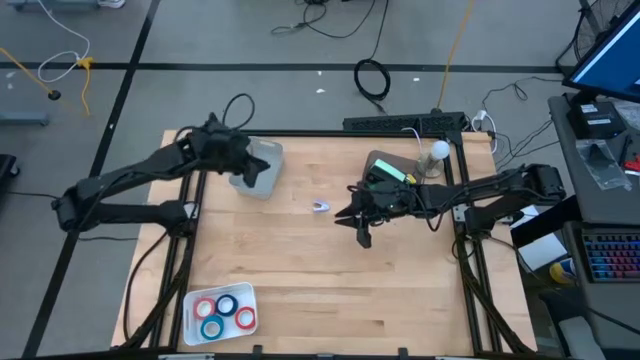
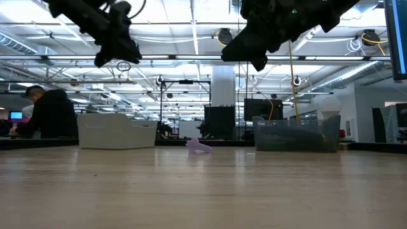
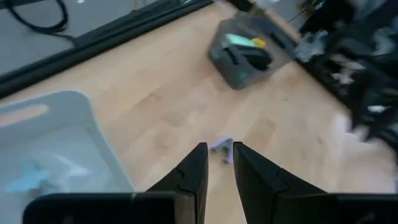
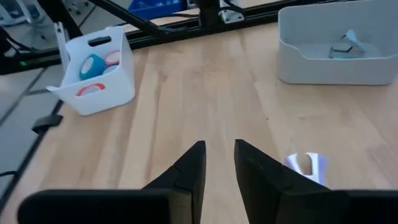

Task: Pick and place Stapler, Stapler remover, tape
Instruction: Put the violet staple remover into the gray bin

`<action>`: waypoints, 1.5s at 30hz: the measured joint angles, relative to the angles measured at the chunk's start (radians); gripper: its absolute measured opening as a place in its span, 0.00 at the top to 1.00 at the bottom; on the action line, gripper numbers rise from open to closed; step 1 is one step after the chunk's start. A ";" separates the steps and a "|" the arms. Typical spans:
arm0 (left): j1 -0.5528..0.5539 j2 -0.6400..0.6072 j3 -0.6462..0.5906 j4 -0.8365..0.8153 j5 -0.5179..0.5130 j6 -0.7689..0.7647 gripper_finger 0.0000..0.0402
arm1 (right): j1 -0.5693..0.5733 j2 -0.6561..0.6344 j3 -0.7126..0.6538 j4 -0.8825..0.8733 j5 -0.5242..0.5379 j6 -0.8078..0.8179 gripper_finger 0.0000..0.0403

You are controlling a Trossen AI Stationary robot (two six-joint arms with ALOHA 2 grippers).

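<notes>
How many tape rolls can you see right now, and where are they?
4, all in the white bin at the table's near-left corner: two red rolls and two blue rolls. More could be hidden beneath them.

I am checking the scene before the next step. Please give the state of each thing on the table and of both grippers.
Stapler remover: lying loose on the table.
Tape rolls: in the white bin.
Grey bin: holds dark items.
Pale bin: under the left gripper.
Left gripper: slightly open, empty.
Right gripper: slightly open, empty.
</notes>
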 joint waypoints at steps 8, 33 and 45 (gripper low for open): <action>-0.082 -0.170 -0.174 0.182 0.003 -0.117 0.80 | -0.056 0.070 0.000 0.002 -0.006 -0.015 0.69; -0.171 -0.228 -0.396 0.524 -0.068 -0.222 0.80 | -0.264 0.453 0.299 -0.165 -0.120 -0.220 0.62; -0.167 -0.227 -0.396 0.523 -0.067 -0.221 0.80 | -0.268 0.544 0.299 -0.104 -0.140 -0.216 0.63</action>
